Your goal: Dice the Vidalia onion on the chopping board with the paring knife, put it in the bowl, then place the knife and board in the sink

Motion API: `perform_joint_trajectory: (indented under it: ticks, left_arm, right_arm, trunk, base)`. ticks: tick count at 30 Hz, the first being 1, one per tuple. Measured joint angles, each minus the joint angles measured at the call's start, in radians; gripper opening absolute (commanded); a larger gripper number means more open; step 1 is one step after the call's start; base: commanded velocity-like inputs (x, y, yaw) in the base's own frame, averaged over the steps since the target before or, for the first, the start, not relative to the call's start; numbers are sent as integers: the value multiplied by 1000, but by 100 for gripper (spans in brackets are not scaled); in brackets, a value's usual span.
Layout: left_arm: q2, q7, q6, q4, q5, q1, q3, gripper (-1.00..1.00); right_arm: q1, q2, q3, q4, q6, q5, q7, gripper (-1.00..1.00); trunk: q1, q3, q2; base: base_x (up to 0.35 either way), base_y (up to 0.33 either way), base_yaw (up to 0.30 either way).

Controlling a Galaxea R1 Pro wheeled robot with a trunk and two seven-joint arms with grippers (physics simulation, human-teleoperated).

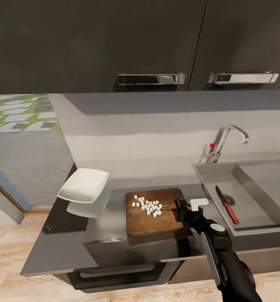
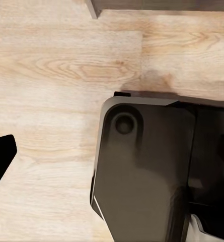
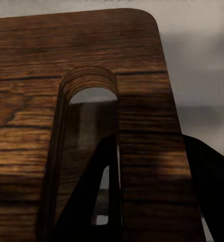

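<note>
Head view first: the right pincer [image 1: 182,208] sits at the right short end of the chopping board [image 1: 155,212], right at the handle slot, with its dark fingers on the board's edge. The board is held up above the grey desk [image 1: 64,247] with a little heap of white diced onion [image 1: 148,206] on top. The white bowl [image 1: 84,185] is off to the board's left (it looks tilted, near the desk's corner). The paring knife [image 1: 227,204] lies in the sink [image 1: 257,197], blade pointing toward the faucet [image 1: 228,142].

Left wrist view: just the pale wood floor [image 2: 56,65] and a dark body part of the robot [image 2: 147,171]. A black tip pokes in at one edge, so I can't tell how the left pincer stands.

Right wrist view: super close on the board [image 3: 36,65]. One dark finger [image 3: 94,196] shows through the handle slot [image 3: 91,126] and the other [image 3: 210,186] sits outside the board's end, so the pincer is clamped over that strip of wood. The finger bases are cut off by the frame.
</note>
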Motion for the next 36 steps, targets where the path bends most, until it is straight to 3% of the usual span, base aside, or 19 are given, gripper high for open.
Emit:
perform_joint_trajectory:
  ticks: [15,36]
  left_arm:
    - [0,0,0,0,0,0,0,100]
    - [0,0,0,0,0,0,0,100]
  right_arm:
    - [0,0,0,0,0,-3,0,-100]
    - [0,-1,0,0,0,-2,0,-100]
  trunk:
    - [0,24,0]
    - [0,58,0]
  base:
    - [0,188,-120]
    - [0,296,-120]
